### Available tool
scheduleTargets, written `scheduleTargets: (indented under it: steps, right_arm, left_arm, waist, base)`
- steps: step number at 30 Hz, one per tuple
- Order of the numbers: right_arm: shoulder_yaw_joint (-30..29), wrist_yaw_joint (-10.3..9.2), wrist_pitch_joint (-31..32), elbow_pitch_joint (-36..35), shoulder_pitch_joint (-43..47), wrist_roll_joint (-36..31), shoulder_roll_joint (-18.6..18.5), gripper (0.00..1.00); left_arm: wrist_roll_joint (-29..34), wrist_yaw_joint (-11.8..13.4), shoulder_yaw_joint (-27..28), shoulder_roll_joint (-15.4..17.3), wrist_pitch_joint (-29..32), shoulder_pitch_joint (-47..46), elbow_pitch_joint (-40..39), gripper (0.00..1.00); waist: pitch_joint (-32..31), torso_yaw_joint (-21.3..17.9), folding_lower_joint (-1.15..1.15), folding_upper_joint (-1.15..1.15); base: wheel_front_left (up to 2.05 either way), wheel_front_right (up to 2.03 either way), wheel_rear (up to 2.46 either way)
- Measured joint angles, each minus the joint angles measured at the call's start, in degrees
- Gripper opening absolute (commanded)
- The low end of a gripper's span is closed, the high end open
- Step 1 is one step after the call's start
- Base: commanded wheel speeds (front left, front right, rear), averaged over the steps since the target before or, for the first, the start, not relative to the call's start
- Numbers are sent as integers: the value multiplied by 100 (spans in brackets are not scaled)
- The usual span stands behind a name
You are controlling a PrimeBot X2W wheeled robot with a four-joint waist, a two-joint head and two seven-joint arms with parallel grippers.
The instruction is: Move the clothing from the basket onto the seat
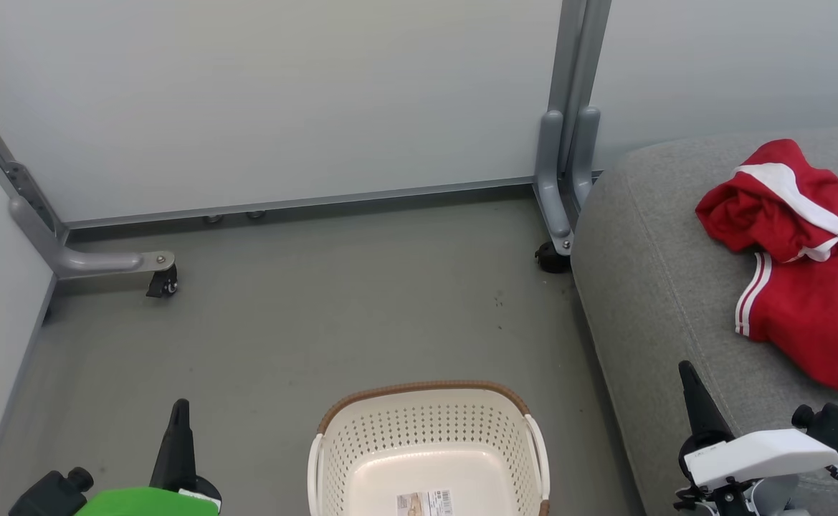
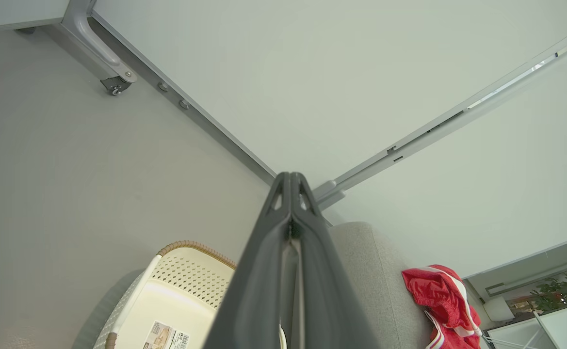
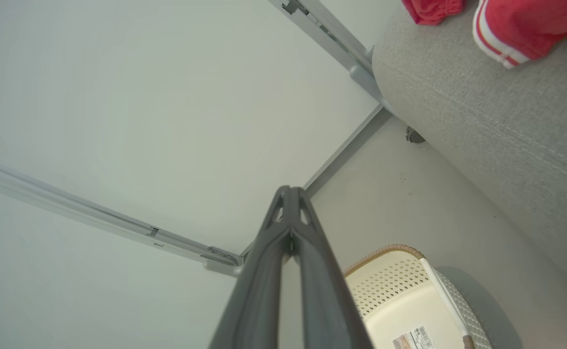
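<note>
The red clothing (image 1: 813, 258) lies in a heap on the grey seat (image 1: 648, 287) at the right: one piece with a broad white band on top, one with thin white stripes below. The cream basket (image 1: 426, 444) stands on the floor at bottom centre, holding just a paper label (image 1: 424, 503). My left gripper (image 1: 181, 407) is shut at the lower left, left of the basket. My right gripper (image 1: 685, 369) is shut at the lower right over the seat's front edge, apart from the clothing. The wrist views show the basket (image 2: 186, 276) (image 3: 390, 286), the clothing (image 2: 441, 303) (image 3: 516, 24), and shut, empty grippers (image 2: 290, 177) (image 3: 290, 190).
Pale partition panels (image 1: 282, 93) close off the back and left. Their grey feet carry castors (image 1: 164, 284) (image 1: 553, 256) that stick out onto the grey floor (image 1: 318, 322). The seat's side stands close to the basket's right.
</note>
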Motion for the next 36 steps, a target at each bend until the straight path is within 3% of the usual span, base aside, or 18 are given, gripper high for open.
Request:
scheduleTargets:
  steps: [36]
  right_arm:
    - [-389, -1, 545, 129, -452, 2058, 58, 0]
  left_arm:
    - [-2143, -197, 333, 8, 537, -602, 286, 0]
  waist:
    - [223, 54, 0, 0]
  base:
    - [0, 0, 0]
